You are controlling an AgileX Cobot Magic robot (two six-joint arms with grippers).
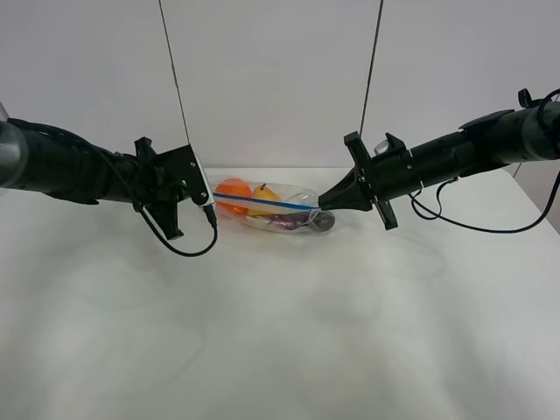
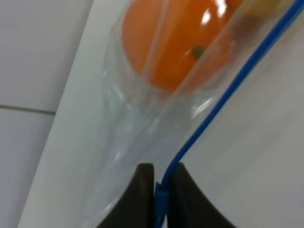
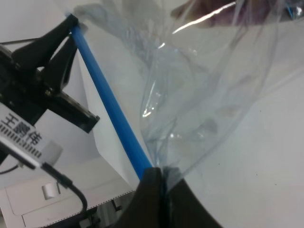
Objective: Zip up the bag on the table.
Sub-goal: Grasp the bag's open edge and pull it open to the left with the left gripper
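Bag point(image 1: 278, 215) upper centre of frame at far edge of table point(image 1: 280, 350), left gripper point(image 2: 161, 176) and right gripper point(image 3: 159, 174) each pinched onto an end of its blue zip strip point(image 1: 262, 203): keep strip taut, run one pinch along steadily.

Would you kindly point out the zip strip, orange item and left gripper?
zip strip point(image 1: 262, 202): exterior high view, mid-strip.
orange item point(image 2: 175, 42): left wrist view, its middle.
left gripper point(image 2: 160, 172): left wrist view, between fingertips.

clear bag point(image 1: 284, 203), blue zip strip point(image 1: 262, 202), white table point(image 1: 280, 332), black end effectors point(image 2: 156, 190)
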